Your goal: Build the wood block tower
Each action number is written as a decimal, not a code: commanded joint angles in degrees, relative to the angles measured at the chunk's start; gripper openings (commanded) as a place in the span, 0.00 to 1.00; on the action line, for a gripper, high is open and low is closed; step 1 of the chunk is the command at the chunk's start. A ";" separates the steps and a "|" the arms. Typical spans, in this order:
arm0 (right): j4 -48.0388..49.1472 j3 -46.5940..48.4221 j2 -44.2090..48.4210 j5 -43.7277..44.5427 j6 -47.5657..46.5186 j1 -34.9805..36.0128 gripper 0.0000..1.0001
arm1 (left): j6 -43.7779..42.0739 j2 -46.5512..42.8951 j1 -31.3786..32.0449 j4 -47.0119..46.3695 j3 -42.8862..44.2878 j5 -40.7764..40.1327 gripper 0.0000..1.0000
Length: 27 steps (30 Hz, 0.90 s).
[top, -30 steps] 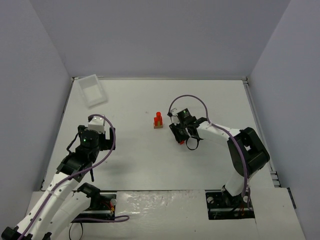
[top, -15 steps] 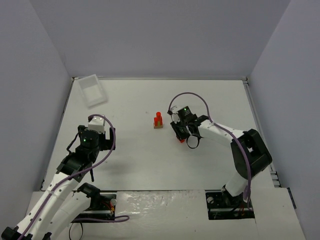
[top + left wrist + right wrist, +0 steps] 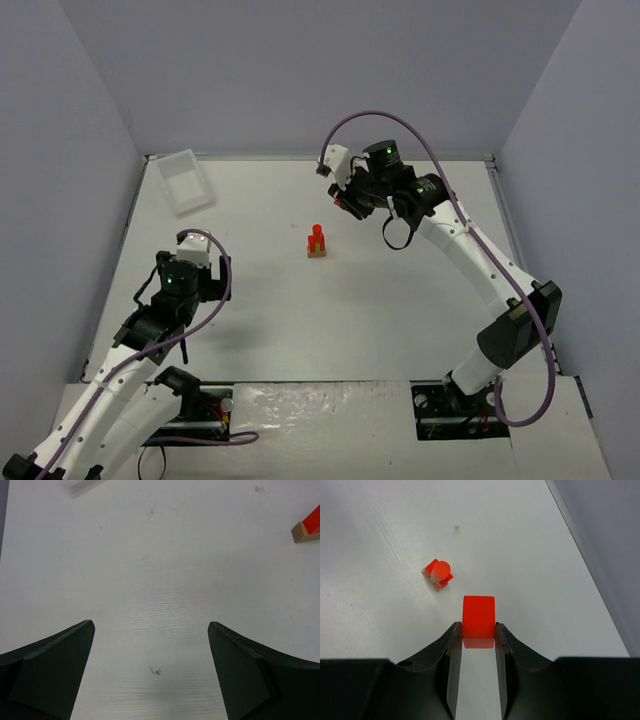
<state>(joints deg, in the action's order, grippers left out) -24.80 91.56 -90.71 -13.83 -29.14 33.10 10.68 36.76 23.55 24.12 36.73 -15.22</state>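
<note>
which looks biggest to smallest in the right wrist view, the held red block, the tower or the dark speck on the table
1. red block, but it sits nearest the camera, so its true size against the tower is unsure
2. tower
3. dark speck

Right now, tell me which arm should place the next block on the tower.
Right. The right gripper holds a red block above the table, near the tower. The left gripper is open, empty and farther away.

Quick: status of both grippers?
Left gripper: open, holding nothing.
Right gripper: closed on a red block.
</note>
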 commanded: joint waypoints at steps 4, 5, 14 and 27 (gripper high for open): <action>-8.10 8.45 -5.76 -10.06 -17.51 0.47 0.00 | -1.10 0.84 0.09 -3.20 0.62 0.11 0.96; -8.19 8.83 -6.28 -10.85 -18.55 0.47 0.00 | -1.10 0.97 0.09 -3.23 0.65 0.11 0.96; -8.42 11.87 -12.10 -14.96 -25.86 1.52 0.00 | -1.27 1.46 0.01 -3.20 0.54 0.11 0.96; -8.41 14.09 -17.72 -18.02 -26.41 1.69 0.00 | -1.44 1.65 -0.17 -3.29 0.53 0.19 0.96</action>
<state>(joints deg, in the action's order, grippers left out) -34.04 102.64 -108.02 -29.91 -54.45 34.24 10.46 37.95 23.55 23.99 36.73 -15.20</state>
